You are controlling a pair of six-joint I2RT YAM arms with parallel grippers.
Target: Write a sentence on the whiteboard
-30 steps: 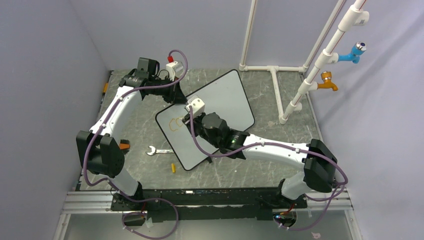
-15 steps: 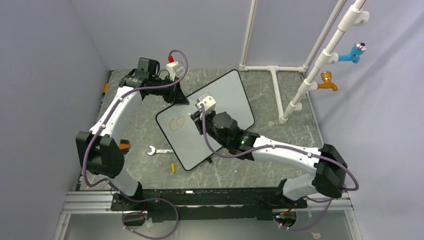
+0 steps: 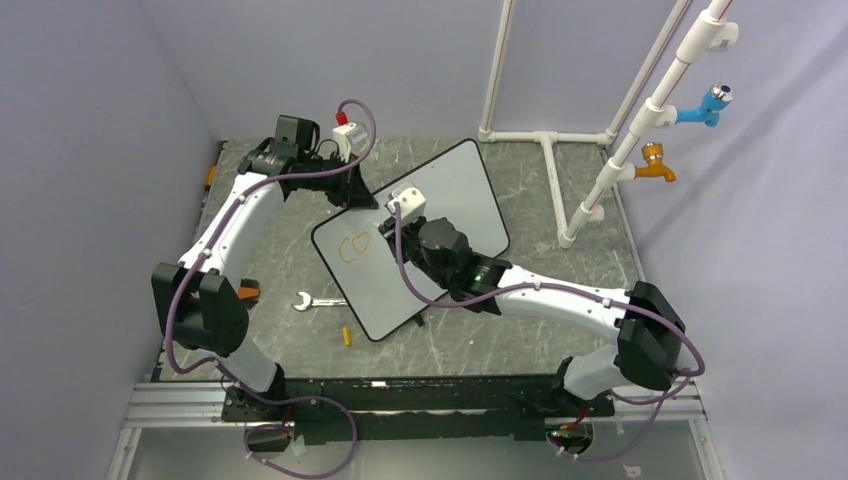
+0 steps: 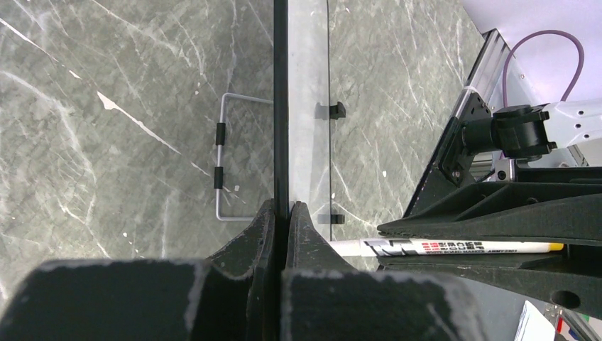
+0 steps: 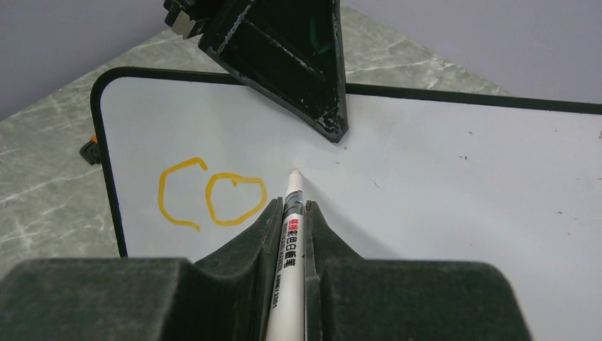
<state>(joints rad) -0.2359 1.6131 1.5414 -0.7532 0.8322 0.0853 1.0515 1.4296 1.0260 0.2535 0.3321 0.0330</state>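
Note:
The whiteboard [image 3: 462, 190] stands tilted on the table. My left gripper [image 3: 356, 192] is shut on its black rim [image 4: 281, 106] at the far left edge, jaws pinching it [image 4: 282, 207]. The sentence [image 3: 353, 247] is two orange shapes, a "C" and a closed loop [image 5: 213, 195], near the board's left corner. My right gripper [image 5: 290, 207] is shut on a white marker [image 5: 292, 213]. The marker's tip is at the board's surface [image 5: 440, 163], just right of the loop; I cannot tell whether it touches. The marker also shows in the left wrist view [image 4: 440, 247].
A silver wrench [image 3: 315, 300] and a small yellow cap [image 3: 347, 336] lie on the grey table left of the board's near corner. A white pipe frame [image 3: 560, 140] with blue and orange taps stands at the back right. A wire stand [image 4: 220, 160] props up the board from behind.
My right gripper has moved right with the marker, off the orange shapes, so the loop now shows whole. My left gripper and the board have not moved.

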